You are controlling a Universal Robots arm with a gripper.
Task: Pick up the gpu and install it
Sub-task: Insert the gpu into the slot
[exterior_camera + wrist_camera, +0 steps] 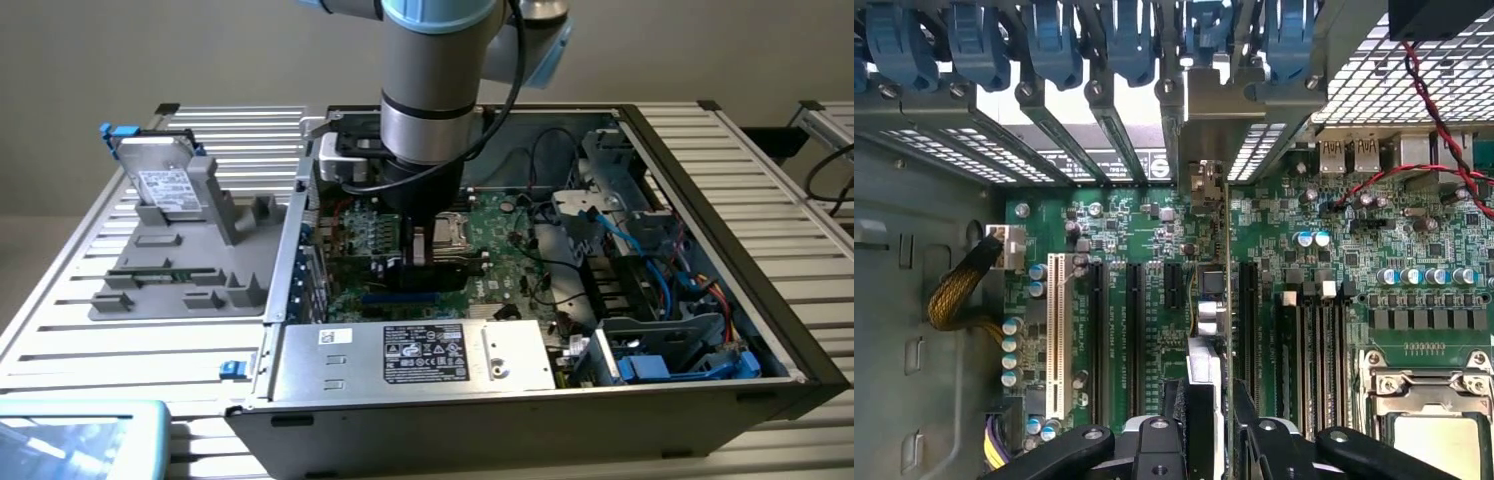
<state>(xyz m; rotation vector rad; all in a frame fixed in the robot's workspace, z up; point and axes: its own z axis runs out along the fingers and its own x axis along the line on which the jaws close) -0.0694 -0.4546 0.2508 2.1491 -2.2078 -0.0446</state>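
Pick-up judged complete: the gripper (1204, 440) fingers (1154, 445) are clamped narrowly on the gpu (1204, 300), which stands on edge inside the computer case (534, 430) among the motherboard (1334, 260) expansion slots (1134, 330); full seating cannot be confirmed.

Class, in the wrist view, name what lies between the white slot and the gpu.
Between white slot and gpu: three black slots, two long, one short, on the green motherboard. The wrist view shows it.
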